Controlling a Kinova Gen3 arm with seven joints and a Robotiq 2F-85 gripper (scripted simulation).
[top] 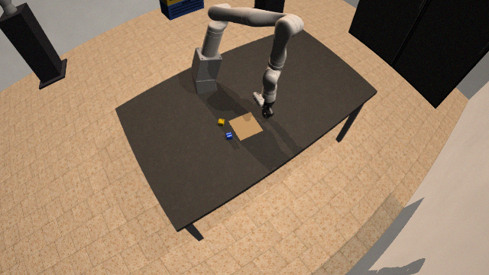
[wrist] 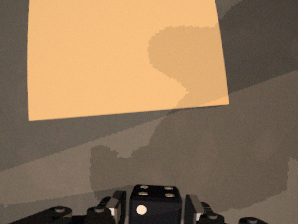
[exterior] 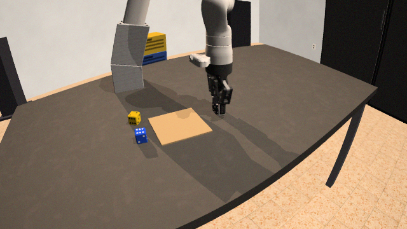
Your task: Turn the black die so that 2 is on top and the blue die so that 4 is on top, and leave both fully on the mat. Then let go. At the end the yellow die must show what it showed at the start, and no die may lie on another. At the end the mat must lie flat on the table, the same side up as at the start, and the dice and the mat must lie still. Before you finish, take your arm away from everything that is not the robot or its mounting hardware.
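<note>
The black die (wrist: 159,206) (exterior: 215,109) stands on the table beside the mat, between my fingertips. In the wrist view four pips show on its side towards the mat; one pip shows on its upper face, whose lower part is cut off. My gripper (top: 267,114) (exterior: 219,109) (wrist: 155,206) is partly open around it, with narrow gaps between die and fingers. The tan mat (top: 245,127) (exterior: 179,126) (wrist: 100,60) lies flat. The blue die (top: 228,136) (exterior: 140,135) shows 6 on top, off the mat. The yellow die (top: 221,122) (exterior: 134,117) stands near it, also off the mat.
The dark table (top: 160,153) (exterior: 79,178) carries everything. The arm's grey base (top: 206,72) (exterior: 128,60) stands at its back edge. The blue and yellow dice are on the far side of the mat from my gripper. Arm shadows cross the mat.
</note>
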